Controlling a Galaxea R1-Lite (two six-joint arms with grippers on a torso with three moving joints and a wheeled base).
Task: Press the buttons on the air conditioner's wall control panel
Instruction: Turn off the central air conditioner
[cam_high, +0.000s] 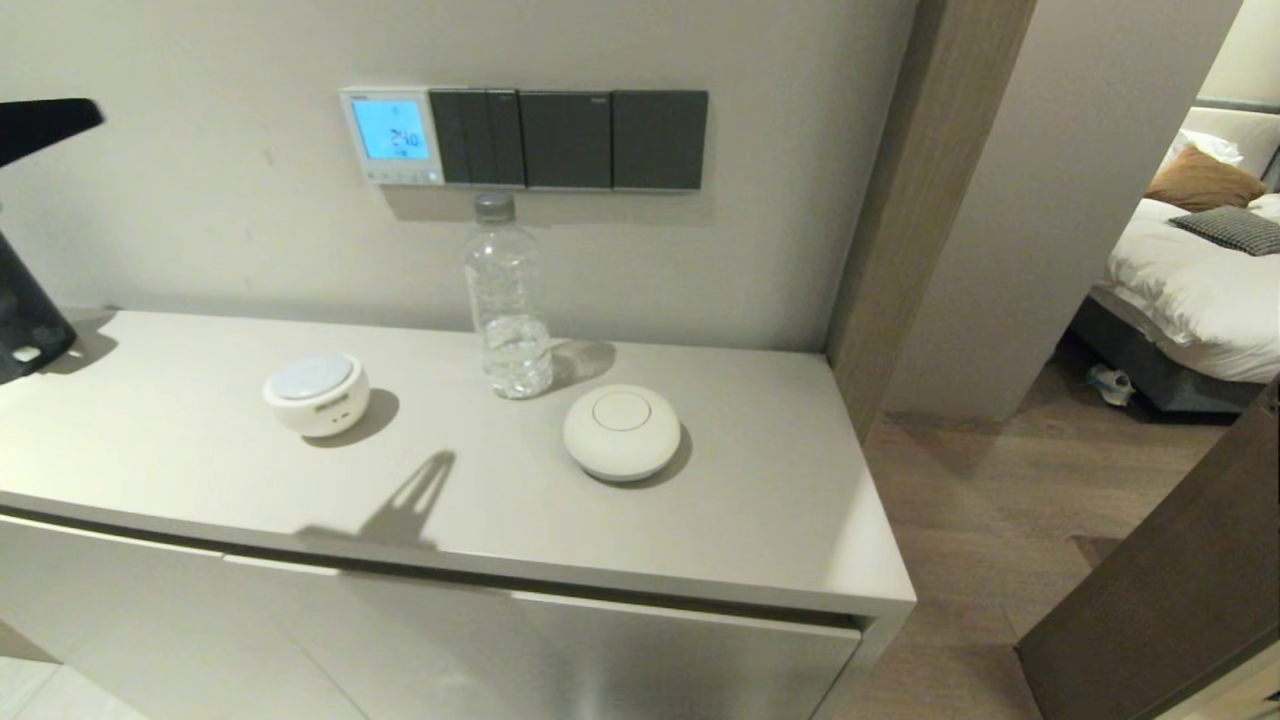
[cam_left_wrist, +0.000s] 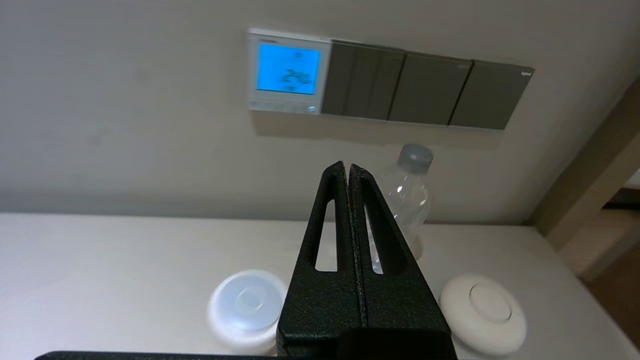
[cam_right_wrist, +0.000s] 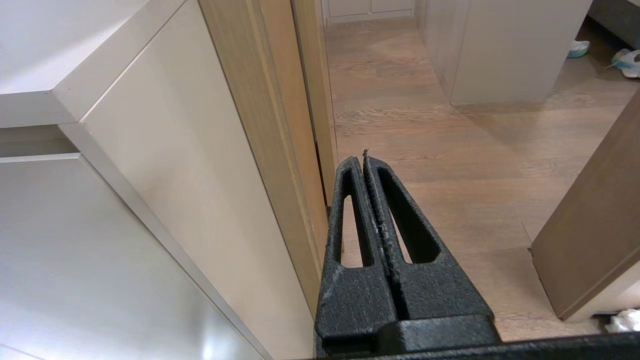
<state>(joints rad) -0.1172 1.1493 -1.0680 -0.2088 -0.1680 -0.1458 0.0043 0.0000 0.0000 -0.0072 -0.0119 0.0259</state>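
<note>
The air conditioner's wall control panel (cam_high: 392, 135) is a small white-framed square with a glowing blue screen, on the wall above the cabinet. Its buttons (cam_high: 402, 176) form a pale strip under the screen. The panel (cam_left_wrist: 287, 70) and buttons (cam_left_wrist: 285, 105) also show in the left wrist view. My left gripper (cam_left_wrist: 348, 166) is shut and empty, held above the cabinet top, well short of the wall and below the panel. It is not in the head view; only its shadow shows there. My right gripper (cam_right_wrist: 362, 157) is shut and empty, low beside the cabinet's side over the wooden floor.
Dark grey switch plates (cam_high: 570, 140) adjoin the panel on its right. On the cabinet top (cam_high: 150, 440) stand a clear water bottle (cam_high: 505, 300), a round white device with a bluish top (cam_high: 316, 393) and a flat white puck (cam_high: 621, 432). A black object (cam_high: 30, 320) stands at the far left.
</note>
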